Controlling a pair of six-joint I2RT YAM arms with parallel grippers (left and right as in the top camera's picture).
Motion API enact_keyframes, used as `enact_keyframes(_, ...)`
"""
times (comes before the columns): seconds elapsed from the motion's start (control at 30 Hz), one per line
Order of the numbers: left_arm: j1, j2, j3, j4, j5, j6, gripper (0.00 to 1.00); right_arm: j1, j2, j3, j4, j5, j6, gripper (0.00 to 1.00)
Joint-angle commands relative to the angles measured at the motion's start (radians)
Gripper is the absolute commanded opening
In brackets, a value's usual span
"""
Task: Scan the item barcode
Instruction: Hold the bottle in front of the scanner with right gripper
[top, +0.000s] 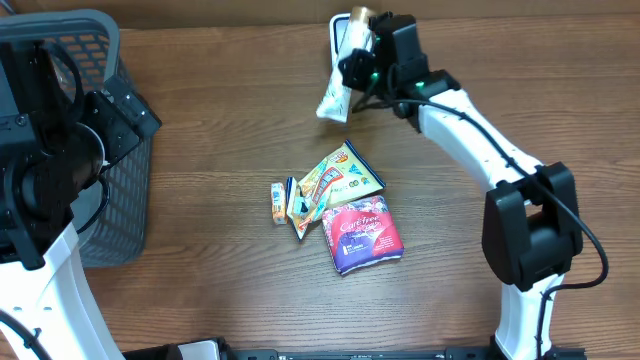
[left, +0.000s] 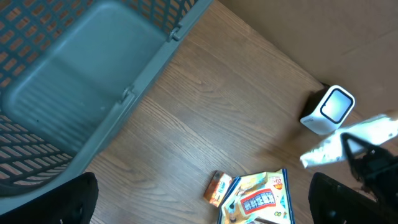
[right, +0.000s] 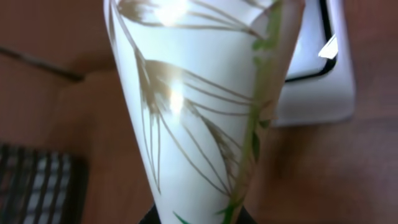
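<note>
Brown wood-grain table (top: 200, 80) fills every view. At its far edge the right gripper (top: 352, 72) is pinched tight on the middle of a white packet (top: 334, 98), its jaws nearly together with only the thin wrapper between them. In the right wrist view the packet (right: 199, 112) takes up most of the picture. It is glossy white film printed with fine gold leaf lines and a green stem, and it widens away from the gripper, of which only a dark patch shows at the bottom edge. Just behind the packet stands the scanner (top: 343, 28), a small white box with a dark, rounded window. The right wrist view shows one corner of the scanner (right: 317, 74) past the packet's edge. From the left wrist camera the packet (left: 354, 142) juts sideways off the dark gripper, close in front of the scanner (left: 328, 110) but apart from it. Nearer the middle of the table lies a loose cluster of goods: a green-and-yellow snack pack (top: 340, 178), a red pack (top: 362, 233) just below it, and a small orange box (top: 278, 202) at the cluster's left side. Well off to the left sits a grey-blue slatted basket (top: 120, 200). The left gripper (left: 205, 210) hangs beside it, spread wide and holding nothing, its dark fingertips (left: 74, 199) showing in the two lower corners of the left wrist view.
</note>
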Motion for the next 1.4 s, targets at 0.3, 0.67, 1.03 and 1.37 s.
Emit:
enact_keyframes(0.3,0.005,0.006,0.008,0.002,0.002,0.016,1.00,0.008,0.068,0.027,0.446,0.336,0.257,0.04)
enact_keyframes(0.67,0.005,0.006,0.008,0.002,0.002,0.016,1.00,-0.010,0.171,0.027,0.602,0.391,0.262,0.04)
enact_keyframes(1.03,0.005,0.006,0.008,0.002,0.002,0.016,1.00,-0.003,0.171,0.027,0.451,0.072,0.293,0.04)
enact_keyframes(1.37,0.005,0.006,0.008,0.002,0.002,0.016,1.00,-0.006,0.169,0.082,0.066,0.038,0.032,0.04)
